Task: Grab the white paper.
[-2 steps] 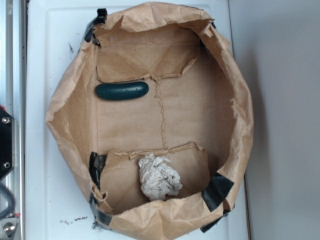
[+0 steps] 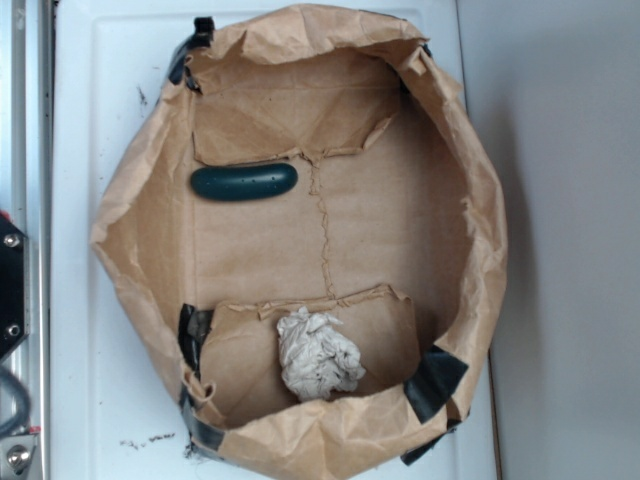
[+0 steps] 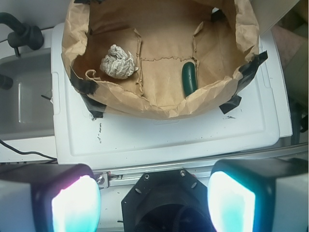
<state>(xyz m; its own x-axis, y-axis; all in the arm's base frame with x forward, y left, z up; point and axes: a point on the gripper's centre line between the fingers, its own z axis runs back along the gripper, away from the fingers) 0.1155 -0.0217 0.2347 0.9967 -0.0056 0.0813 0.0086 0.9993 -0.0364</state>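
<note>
The white paper [image 2: 317,354] is a crumpled off-white ball lying on a flap at the near end of the brown paper-lined box [image 2: 150,180]. In the wrist view the white paper [image 3: 118,62] sits at the upper left, inside the box. My gripper [image 3: 153,195] is open, its two glowing pads [image 3: 76,205] far apart with nothing between them. It hangs well back from the box, above the black robot base [image 3: 166,200]. The gripper does not show in the exterior view.
A dark green oblong object [image 2: 244,182] lies in the box, away from the ball; in the wrist view the same green object [image 3: 189,78] is right of the ball. The box stands on a white tray-like surface [image 3: 169,140]. Black tape [image 2: 433,382] holds the box corners.
</note>
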